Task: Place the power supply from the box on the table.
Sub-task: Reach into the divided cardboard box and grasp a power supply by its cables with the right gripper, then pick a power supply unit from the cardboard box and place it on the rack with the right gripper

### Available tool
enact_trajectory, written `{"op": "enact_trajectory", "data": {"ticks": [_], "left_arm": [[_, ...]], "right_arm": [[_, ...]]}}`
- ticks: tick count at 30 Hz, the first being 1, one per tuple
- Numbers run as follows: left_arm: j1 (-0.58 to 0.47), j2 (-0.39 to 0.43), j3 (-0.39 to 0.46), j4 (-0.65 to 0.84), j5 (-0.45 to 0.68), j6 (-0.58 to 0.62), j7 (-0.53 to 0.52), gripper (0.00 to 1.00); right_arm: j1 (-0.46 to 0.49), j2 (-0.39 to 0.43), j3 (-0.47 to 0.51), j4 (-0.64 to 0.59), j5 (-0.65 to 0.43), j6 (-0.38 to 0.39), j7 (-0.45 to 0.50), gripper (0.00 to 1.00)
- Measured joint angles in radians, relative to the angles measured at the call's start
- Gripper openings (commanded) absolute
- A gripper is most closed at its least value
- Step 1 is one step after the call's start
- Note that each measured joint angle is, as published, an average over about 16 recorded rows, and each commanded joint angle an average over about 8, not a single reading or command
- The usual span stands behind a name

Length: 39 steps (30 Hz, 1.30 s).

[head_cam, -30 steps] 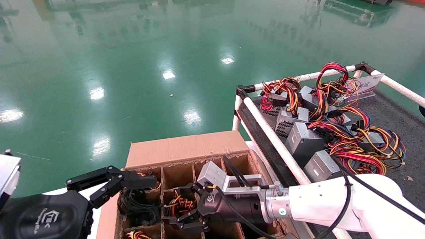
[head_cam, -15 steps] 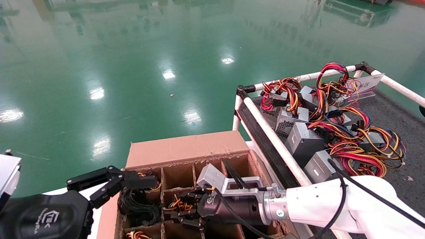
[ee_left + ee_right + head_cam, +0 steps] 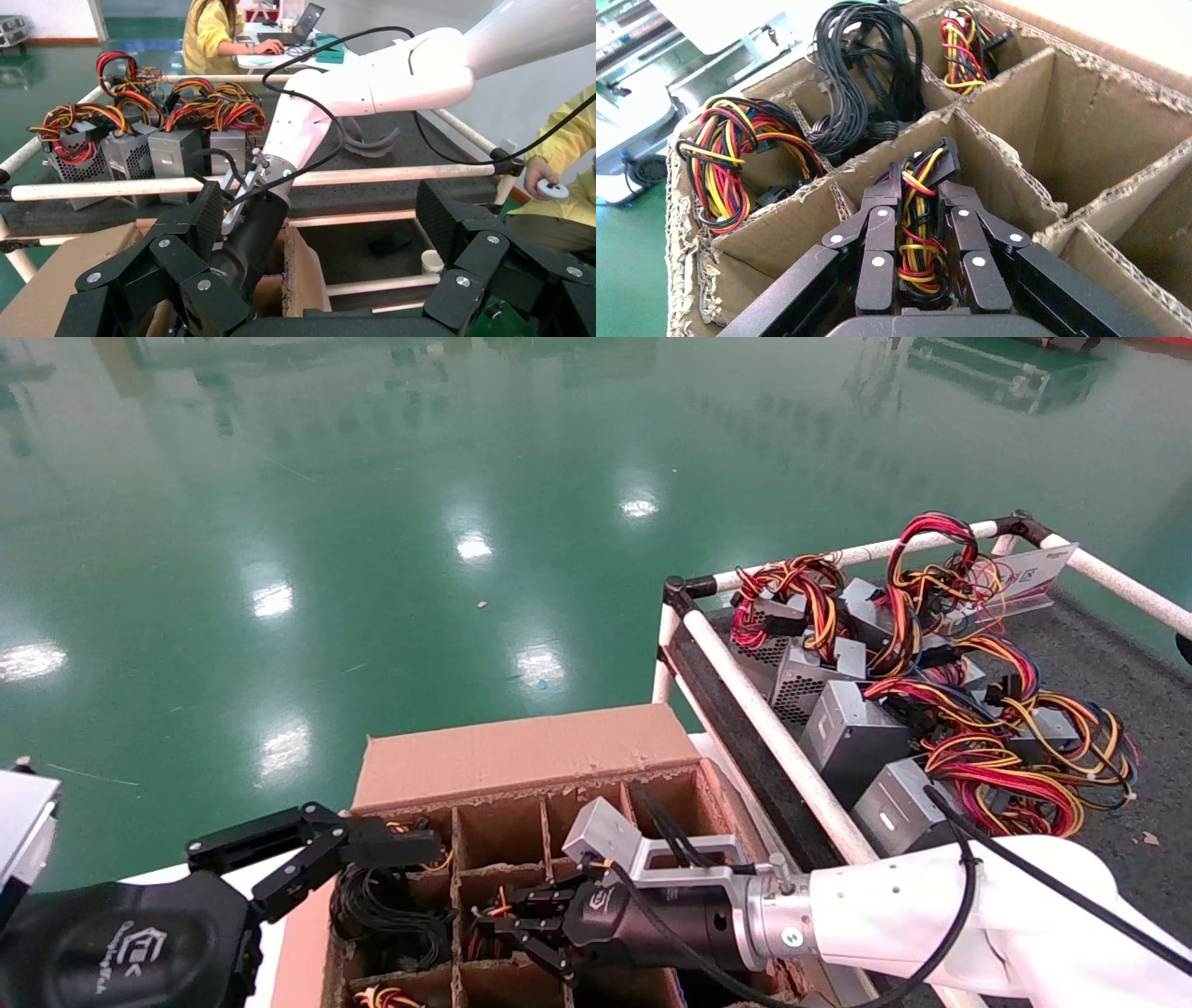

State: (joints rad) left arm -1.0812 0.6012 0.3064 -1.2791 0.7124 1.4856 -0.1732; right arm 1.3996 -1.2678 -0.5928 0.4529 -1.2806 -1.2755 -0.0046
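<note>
The box (image 3: 521, 756), a brown carton with ragged dividers, stands below me. My right gripper (image 3: 507, 922) reaches into its middle cell. In the right wrist view this gripper (image 3: 921, 184) is shut on a red, yellow and black wire bundle (image 3: 916, 242) of the power supply, whose metal body is hidden down in the cell. My left gripper (image 3: 372, 848) hovers at the box's left edge, over a cell, and the left wrist view shows it (image 3: 320, 225) wide open and holding nothing. The table (image 3: 1108, 654), dark grey felt, lies to the right.
Several power supplies (image 3: 852, 733) with tangled wires lie on the table's far left part behind a white pipe rail (image 3: 773, 733). A black cable coil (image 3: 859, 84) fills a neighbouring cell. Other cells hold wire bundles (image 3: 729, 161). Green floor lies beyond the box.
My right gripper's jaws, open a second ago over the middle cell, have shut on the wire bundle, and the wrist has sunk slightly. The left arm has not moved.
</note>
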Motion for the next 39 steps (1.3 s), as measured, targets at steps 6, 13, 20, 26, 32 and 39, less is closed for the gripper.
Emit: {"op": "enact_trajectory", "data": {"ticks": [6, 13, 20, 26, 32, 39], "left_arm": [[0.0, 0.0, 0.0, 0.0, 0.0, 0.0, 0.0, 0.89], [0.0, 0.0, 0.001, 0.0, 0.0, 0.0, 0.0, 0.98], [0.0, 0.0, 0.001, 0.0, -0.001, 0.0, 0.0, 1.0], [0.0, 0.0, 0.001, 0.0, -0.001, 0.0, 0.001, 1.0], [0.0, -0.001, 0.001, 0.0, -0.001, -0.001, 0.001, 1.0], [0.0, -0.001, 0.002, 0.0, -0.001, -0.001, 0.001, 1.0]], "right_arm": [[0.019, 0.014, 0.021, -0.02, 0.039, -0.039, 0.034, 0.0], [0.054, 0.053, 0.073, -0.027, 0.129, -0.121, 0.106, 0.0], [0.103, 0.116, 0.139, 0.005, 0.24, -0.196, 0.212, 0.0], [0.154, 0.192, 0.199, 0.076, 0.325, -0.207, 0.327, 0.0], [0.214, 0.295, 0.255, 0.177, 0.38, -0.15, 0.456, 0.0], [0.276, 0.446, 0.305, 0.276, 0.39, -0.04, 0.589, 0.0]]}}
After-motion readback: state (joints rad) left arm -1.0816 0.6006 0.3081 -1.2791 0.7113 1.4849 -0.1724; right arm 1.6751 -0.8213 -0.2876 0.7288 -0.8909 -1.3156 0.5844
